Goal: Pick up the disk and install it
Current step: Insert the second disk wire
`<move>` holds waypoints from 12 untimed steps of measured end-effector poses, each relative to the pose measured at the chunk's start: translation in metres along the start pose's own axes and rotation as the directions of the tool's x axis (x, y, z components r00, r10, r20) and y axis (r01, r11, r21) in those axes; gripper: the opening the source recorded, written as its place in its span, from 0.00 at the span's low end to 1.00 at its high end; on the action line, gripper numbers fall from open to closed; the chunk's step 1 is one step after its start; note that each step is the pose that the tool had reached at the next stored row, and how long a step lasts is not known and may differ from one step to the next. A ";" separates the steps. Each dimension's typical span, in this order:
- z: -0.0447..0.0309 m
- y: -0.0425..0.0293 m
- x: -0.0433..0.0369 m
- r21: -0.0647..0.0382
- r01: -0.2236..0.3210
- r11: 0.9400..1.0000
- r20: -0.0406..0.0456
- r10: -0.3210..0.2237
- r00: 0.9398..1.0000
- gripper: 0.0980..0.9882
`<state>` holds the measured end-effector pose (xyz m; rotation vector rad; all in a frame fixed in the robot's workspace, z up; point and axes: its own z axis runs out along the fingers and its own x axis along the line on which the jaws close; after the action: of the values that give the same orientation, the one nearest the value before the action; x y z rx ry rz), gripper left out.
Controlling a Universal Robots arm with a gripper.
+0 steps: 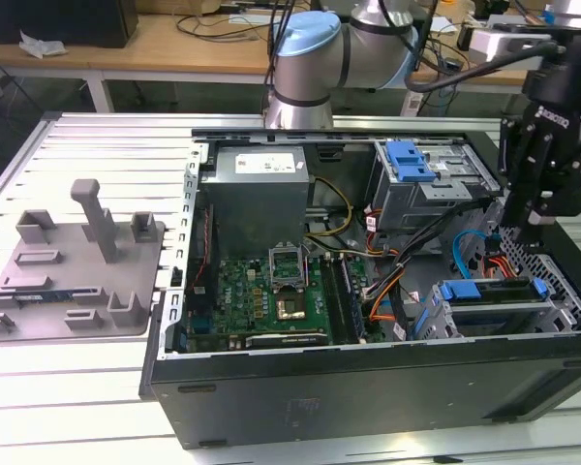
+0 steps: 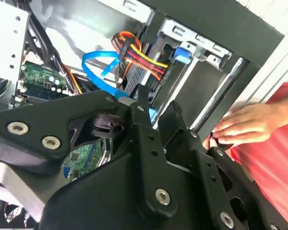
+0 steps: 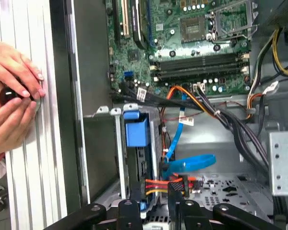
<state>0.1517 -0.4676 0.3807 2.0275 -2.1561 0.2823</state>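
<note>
In the exterior view the open computer case lies on a slatted table; the disk sits already in the drive cage at the case's near corner, at the exterior view's right, with its long axis running across the picture and its blue bracket on top; the black gripper hangs just above that corner, apart from the disk; I cannot tell here how the fingers stand. A second blue bracket sits on the upper bay, and a grey fixture plate lies at the exterior view's left.

In the second wrist view the fingers stand close together with a narrow gap and hold nothing; a hand rests beside the case edge, well away from the red-yellow cable bundle.

In the first wrist view the disk stands on its edge in the cage, its long axis pointing toward the gripper; two hands hold a small dark object beside the case; the motherboard lies beyond.
</note>
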 end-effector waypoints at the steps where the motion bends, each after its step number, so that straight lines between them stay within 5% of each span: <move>1: 0.0003 0.0012 -0.0018 0.000 0.000 1.000 -0.005 0.000 1.000 0.30; 12: 0.0087 0.0085 -0.0058 0.000 -0.002 1.000 -0.010 0.002 1.000 0.30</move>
<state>0.1436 -0.4636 0.3706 2.0204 -2.1523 0.2920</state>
